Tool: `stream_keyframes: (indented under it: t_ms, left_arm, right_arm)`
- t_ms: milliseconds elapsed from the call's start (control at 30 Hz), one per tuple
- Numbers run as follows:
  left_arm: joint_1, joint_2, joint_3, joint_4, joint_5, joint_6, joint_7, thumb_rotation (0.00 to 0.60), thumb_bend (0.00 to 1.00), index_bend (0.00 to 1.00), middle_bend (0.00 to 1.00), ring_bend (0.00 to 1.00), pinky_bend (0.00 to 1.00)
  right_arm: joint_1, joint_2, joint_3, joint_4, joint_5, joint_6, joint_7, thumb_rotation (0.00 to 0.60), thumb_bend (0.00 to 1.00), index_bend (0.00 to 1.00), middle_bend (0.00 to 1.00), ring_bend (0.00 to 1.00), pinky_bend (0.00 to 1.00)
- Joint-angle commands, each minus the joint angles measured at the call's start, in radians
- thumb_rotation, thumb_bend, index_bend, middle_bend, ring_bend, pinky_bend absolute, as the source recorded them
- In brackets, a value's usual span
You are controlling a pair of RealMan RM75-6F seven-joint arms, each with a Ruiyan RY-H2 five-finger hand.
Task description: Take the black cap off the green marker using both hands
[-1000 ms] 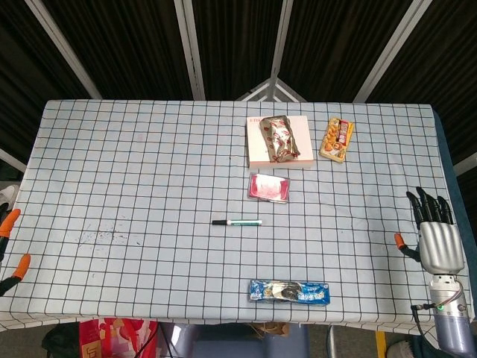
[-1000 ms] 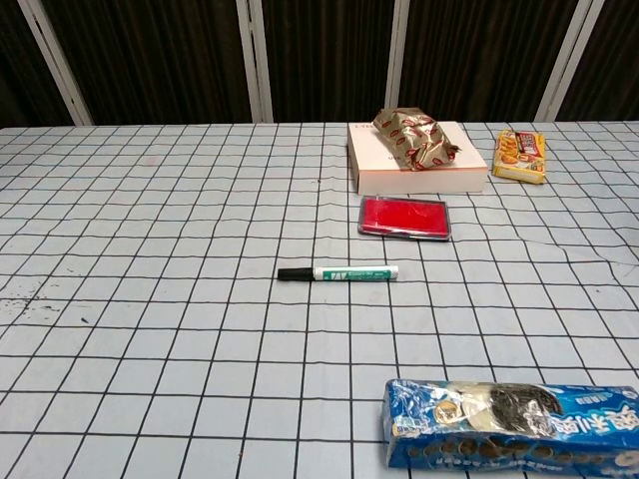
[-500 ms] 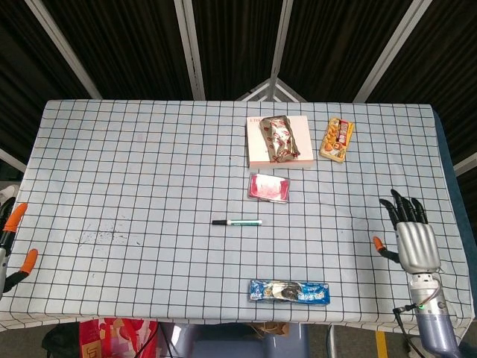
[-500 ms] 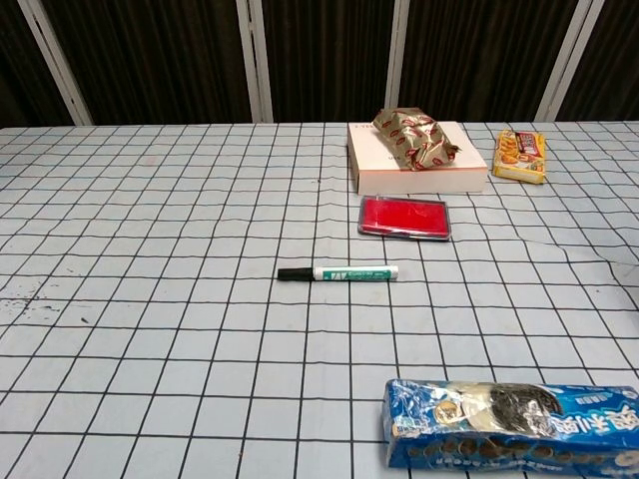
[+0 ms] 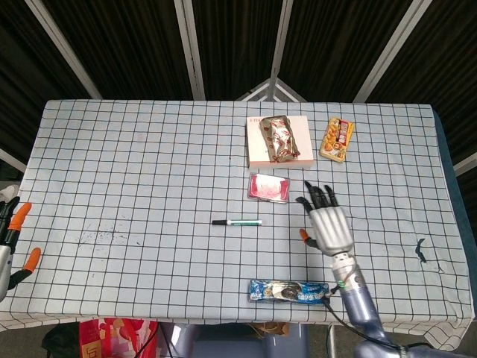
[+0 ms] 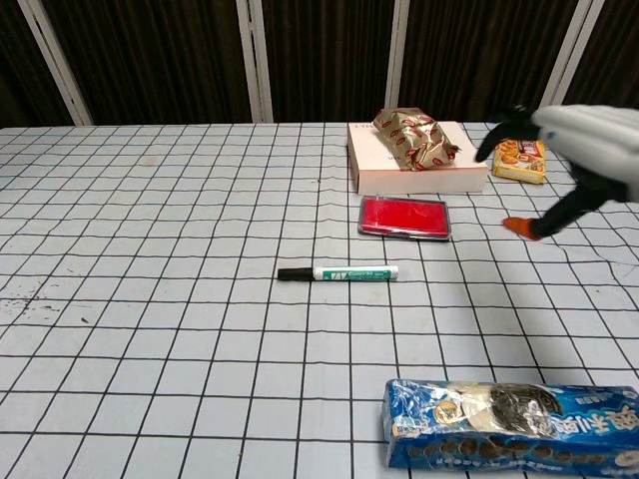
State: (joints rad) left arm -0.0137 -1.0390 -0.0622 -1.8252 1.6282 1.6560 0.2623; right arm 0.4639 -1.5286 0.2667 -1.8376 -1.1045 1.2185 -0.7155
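Your green marker [image 5: 237,222] lies capped on the counter [image 5: 149,164], black cap [image 5: 219,222] pointing left. Your right hand [image 5: 326,226] hovers to its right, fingers [image 5: 319,197] apart, empty. Your left hand [image 5: 10,239] sits well apart at the counter's edge, fingers apart.

text — none legible | packets, marker label — print too small

Checked tablecloth [image 5: 134,171]. Far side: pink box [image 5: 257,145] with a patterned snack packet [image 5: 279,137] on top; orange snack pack [image 5: 337,139] beside. Red case [image 5: 269,187] mid-table. Blue cookie pack [image 5: 288,291] at near edge.
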Motion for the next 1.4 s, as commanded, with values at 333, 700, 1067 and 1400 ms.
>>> stream_keyframes:
  t_ms: [333, 700, 1067, 1400]
  left_arm:
    - [-0.007, -0.015, -0.007, 0.072, -0.041, -0.022, -0.045, 0.600, 0.49, 0.09, 0.00, 0.00, 0.00]
    - [-0.009, -0.021, -0.016, 0.099, -0.054, -0.018, -0.049, 0.600, 0.49, 0.09, 0.00, 0.00, 0.00]
    - [-0.013, -0.025, -0.020, 0.111, -0.080, -0.030, -0.044, 0.600, 0.49, 0.10, 0.00, 0.00, 0.00]
    - [-0.015, -0.026, -0.016, 0.084, -0.072, -0.029, 0.000, 0.600, 0.49, 0.10, 0.00, 0.00, 0.00]
  right_arm:
    - [0.333, -0.367, 0.122, 0.179, 0.457, -0.079, -0.246, 0.600, 0.32, 0.32, 0.04, 0.10, 0.05]
    - [0.421, -0.423, 0.144, 0.330, 0.523, -0.096, -0.225, 0.600, 0.32, 0.35, 0.04, 0.10, 0.05]
    - [0.454, -0.415, 0.129, 0.410, 0.575, -0.127, -0.205, 0.600, 0.32, 0.39, 0.04, 0.10, 0.05]
    - [0.457, -0.389, 0.109, 0.421, 0.570, -0.134, -0.158, 0.600, 0.32, 0.46, 0.04, 0.10, 0.05]
